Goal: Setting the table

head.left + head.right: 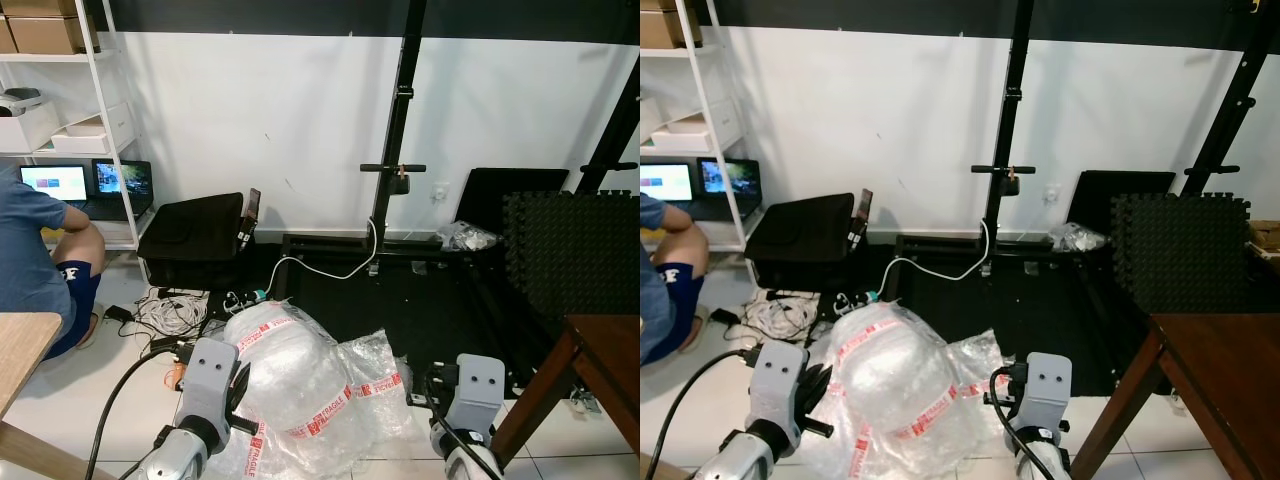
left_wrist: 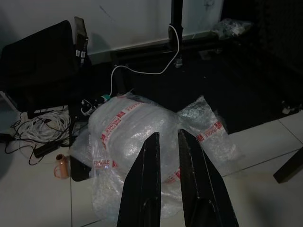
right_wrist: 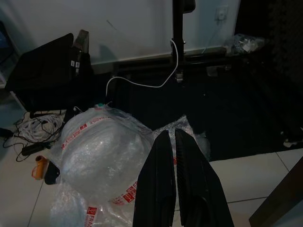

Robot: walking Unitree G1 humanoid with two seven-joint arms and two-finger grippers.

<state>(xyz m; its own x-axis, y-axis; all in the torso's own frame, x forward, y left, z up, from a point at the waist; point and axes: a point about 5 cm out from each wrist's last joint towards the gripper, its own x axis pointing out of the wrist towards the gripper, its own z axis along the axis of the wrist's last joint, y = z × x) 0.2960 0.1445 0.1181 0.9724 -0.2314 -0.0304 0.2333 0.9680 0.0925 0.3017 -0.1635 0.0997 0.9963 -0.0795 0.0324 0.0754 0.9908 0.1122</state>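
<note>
**tilefloor_tom:** So where's the robot at with setting the table? Head cameras show a big bubble-wrap bundle [image 1: 290,385] with red fragile tape on the floor, a black case [image 1: 195,240] against the wall, a tangle of cables [image 1: 165,312] by it, and a person [image 1: 40,265] sitting at laptops [image 1: 88,185] on the shelf. No plates or cutlery that anyone could make out.

**g1_watcher:** Yeah, looks like it's in the walking-and-searching step. Dark wooden surface [image 1: 1225,375] has its corner poking in at the robot's right, and a light wooden surface [image 1: 22,345] shows an edge at its left. The left end effector [image 2: 166,142] hangs low over the bundle, fingers slightly apart, holding nothing. The right end effector [image 3: 171,137] has fingers pressed nearly together, also empty.

**tilefloor_tom:** Best way to do it then?

**g1_watcher:** Probably turn toward the dark surface's corner, keep both arms tucked, and step around the bundle and cables rather than over them. Slippery plastic underfoot seems like the main risk.
</note>
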